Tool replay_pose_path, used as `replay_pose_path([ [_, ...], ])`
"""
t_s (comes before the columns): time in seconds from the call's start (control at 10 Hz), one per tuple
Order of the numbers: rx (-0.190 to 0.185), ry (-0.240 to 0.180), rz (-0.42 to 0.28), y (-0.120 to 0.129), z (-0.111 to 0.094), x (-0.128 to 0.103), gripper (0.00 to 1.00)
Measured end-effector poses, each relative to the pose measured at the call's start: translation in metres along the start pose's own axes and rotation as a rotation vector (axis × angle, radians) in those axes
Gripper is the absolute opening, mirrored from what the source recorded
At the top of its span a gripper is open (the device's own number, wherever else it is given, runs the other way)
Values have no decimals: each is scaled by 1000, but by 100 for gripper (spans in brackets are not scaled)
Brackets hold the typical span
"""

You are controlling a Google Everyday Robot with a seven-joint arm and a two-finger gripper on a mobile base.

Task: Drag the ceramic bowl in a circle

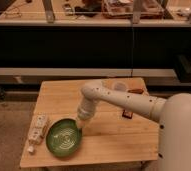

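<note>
The ceramic bowl (64, 137) is a wide, shallow green bowl with pale rings inside. It sits on the wooden table (114, 135) near the front left. My white arm reaches in from the right, bends at the elbow and points down. My gripper (81, 126) is at the bowl's upper right rim, touching or just above it.
A white power strip (37, 129) lies at the table's left edge, beside the bowl. A small whitish cup (119, 86) stands at the back of the table. A small dark red object (127, 114) lies right of the arm. Shelving runs behind the table.
</note>
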Motion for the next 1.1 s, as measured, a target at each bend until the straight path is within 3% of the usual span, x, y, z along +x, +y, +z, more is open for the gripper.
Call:
replay_pose_path([
  [0.3,13,39,86,23,-17,36,0],
  [0.5,5,48,154,51,-22,43,0],
  [0.8,5,78,270,104,-38,41,0],
  [1.1,-13,140,359,164,-76,16,0],
])
